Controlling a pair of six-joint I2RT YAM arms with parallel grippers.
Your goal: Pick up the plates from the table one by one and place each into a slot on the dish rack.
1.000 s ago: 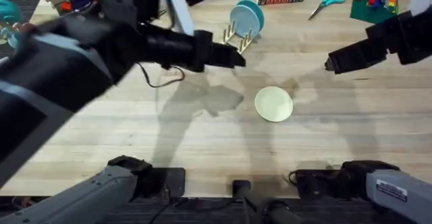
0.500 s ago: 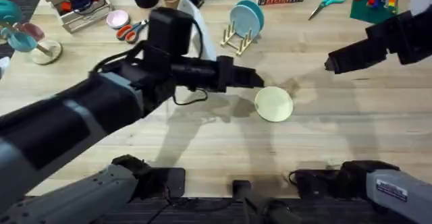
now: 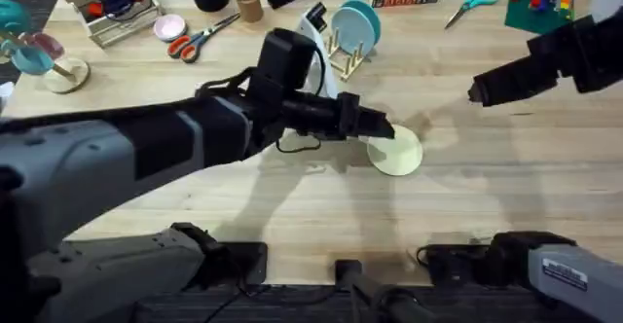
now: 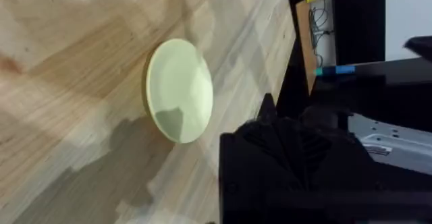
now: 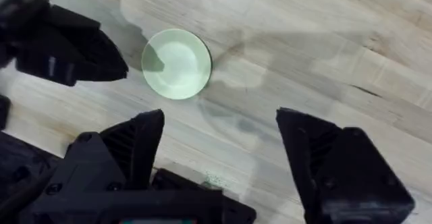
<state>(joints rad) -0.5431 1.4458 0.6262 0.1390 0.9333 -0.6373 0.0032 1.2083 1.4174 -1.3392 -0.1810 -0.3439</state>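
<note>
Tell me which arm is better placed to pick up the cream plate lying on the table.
Left. The left gripper sits right at the cream plate's edge, while the right gripper hangs off to the side with open fingers, well away from it.

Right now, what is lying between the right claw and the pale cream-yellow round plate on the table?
Nothing: in the right wrist view, bare light wooden tabletop runs from the open right claw up to the pale cream-yellow round plate.

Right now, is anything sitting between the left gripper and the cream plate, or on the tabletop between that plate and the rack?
Nothing visible. The left gripper is at the cream plate edge, and the table between it and the dish rack is bare wood.
</note>
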